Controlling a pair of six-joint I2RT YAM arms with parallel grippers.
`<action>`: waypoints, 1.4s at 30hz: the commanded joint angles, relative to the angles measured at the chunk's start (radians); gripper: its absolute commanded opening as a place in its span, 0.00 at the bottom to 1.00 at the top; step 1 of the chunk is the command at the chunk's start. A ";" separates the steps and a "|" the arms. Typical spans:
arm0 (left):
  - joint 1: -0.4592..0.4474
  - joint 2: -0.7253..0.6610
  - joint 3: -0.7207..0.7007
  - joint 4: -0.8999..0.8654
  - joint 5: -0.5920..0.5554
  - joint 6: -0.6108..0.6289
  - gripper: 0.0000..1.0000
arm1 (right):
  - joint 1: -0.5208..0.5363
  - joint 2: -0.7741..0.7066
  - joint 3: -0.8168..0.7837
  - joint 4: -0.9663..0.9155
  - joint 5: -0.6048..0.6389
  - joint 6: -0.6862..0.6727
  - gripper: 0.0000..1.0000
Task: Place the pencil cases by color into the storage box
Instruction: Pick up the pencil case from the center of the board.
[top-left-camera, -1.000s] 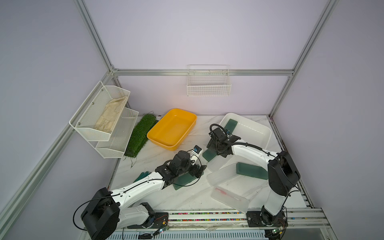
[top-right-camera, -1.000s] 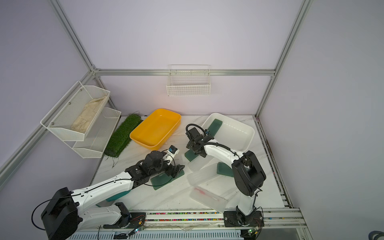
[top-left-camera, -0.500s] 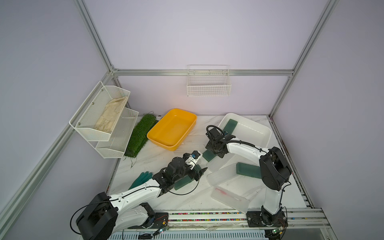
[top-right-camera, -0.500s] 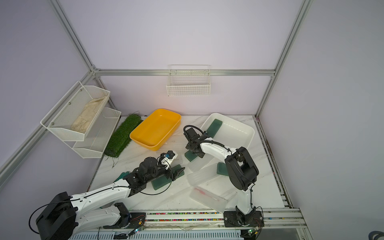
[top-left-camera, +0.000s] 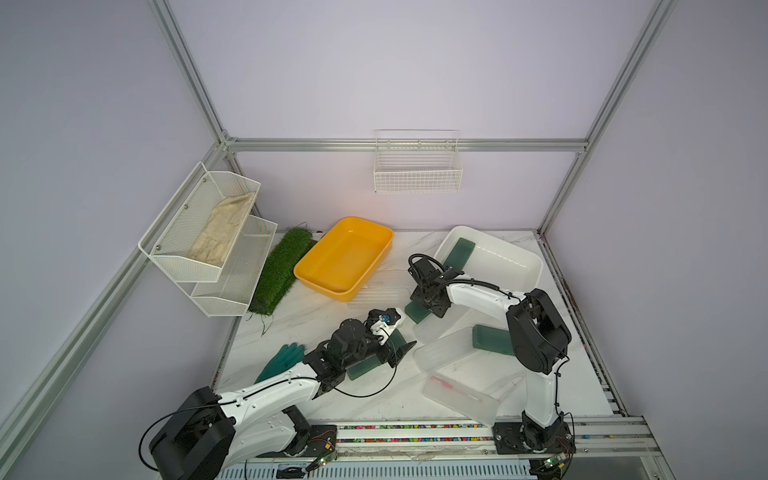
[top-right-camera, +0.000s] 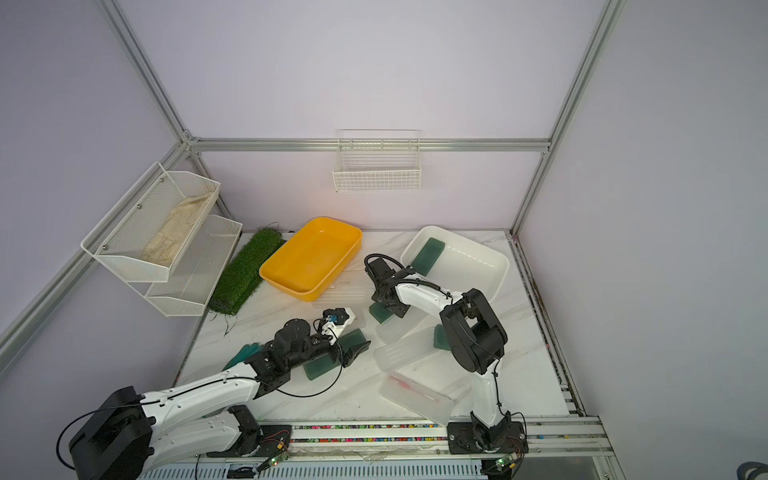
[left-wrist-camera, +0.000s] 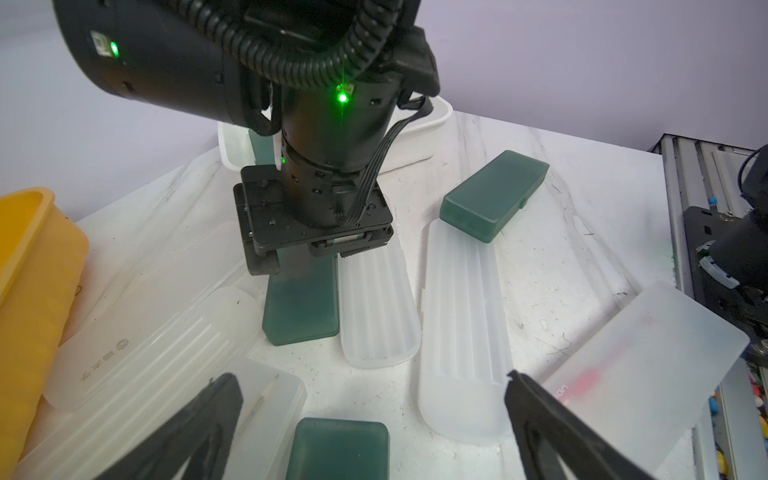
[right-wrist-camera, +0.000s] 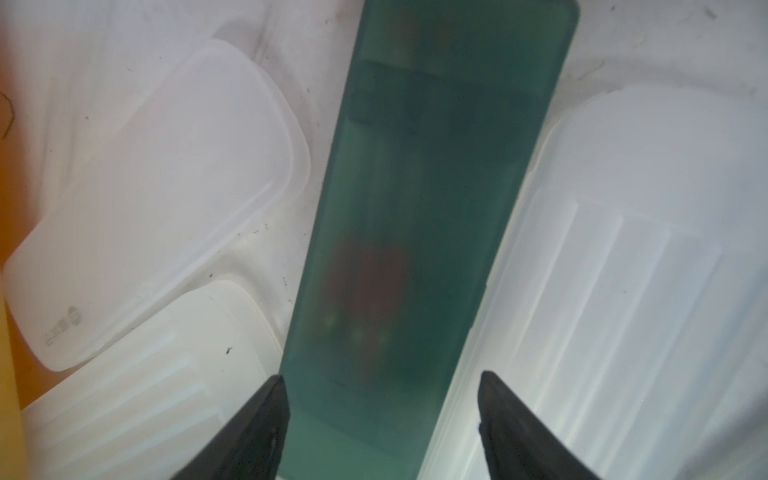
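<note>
Green plastic case (right-wrist-camera: 415, 208) lies mid-worktop, hemmed by clear cases (right-wrist-camera: 602, 249); our right gripper (right-wrist-camera: 381, 376) straddles it unclamped, one finger touching, the other just apart. We risk catching a clear neighbour, or a lopsided pinch dropping it short of the white box (top-left-camera: 536, 266) at the back right corner. Our left gripper (left-wrist-camera: 370, 374) hangs wide open.

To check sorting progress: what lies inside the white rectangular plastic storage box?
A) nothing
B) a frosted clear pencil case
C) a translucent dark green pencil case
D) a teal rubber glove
C: a translucent dark green pencil case lies inside the white rectangular plastic storage box.
</note>
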 joint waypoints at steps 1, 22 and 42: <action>-0.005 0.011 -0.009 0.050 0.033 0.016 1.00 | -0.010 0.024 0.034 -0.028 -0.002 0.040 0.73; -0.004 -0.018 -0.023 0.071 0.009 -0.019 1.00 | -0.062 0.085 0.098 -0.058 0.012 0.022 0.73; -0.004 -0.032 -0.028 0.067 -0.002 -0.029 1.00 | -0.075 0.192 0.187 -0.097 0.009 -0.006 0.78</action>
